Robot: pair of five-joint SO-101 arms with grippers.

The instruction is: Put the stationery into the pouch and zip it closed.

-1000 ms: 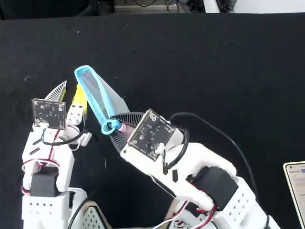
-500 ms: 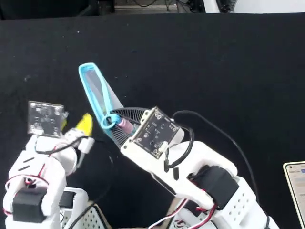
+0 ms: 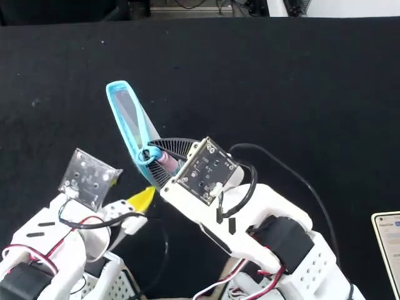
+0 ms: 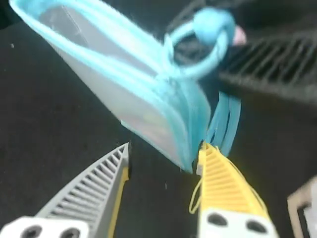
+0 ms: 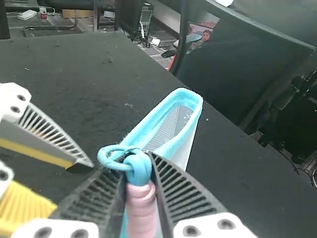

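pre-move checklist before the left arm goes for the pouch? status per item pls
1. Right gripper hold on the pouch: ok, shut at its loop end.
2. Left gripper open: ok, fingers apart, pouch corner just ahead of them.
3. Zip closed: cannot tell; no zip line shows plainly.
4. Stationery inside: cannot tell; a pink item sits between the right gripper's fingers.
5. Phone out of the way: ok, at the table's far right edge, well apart from the pouch.
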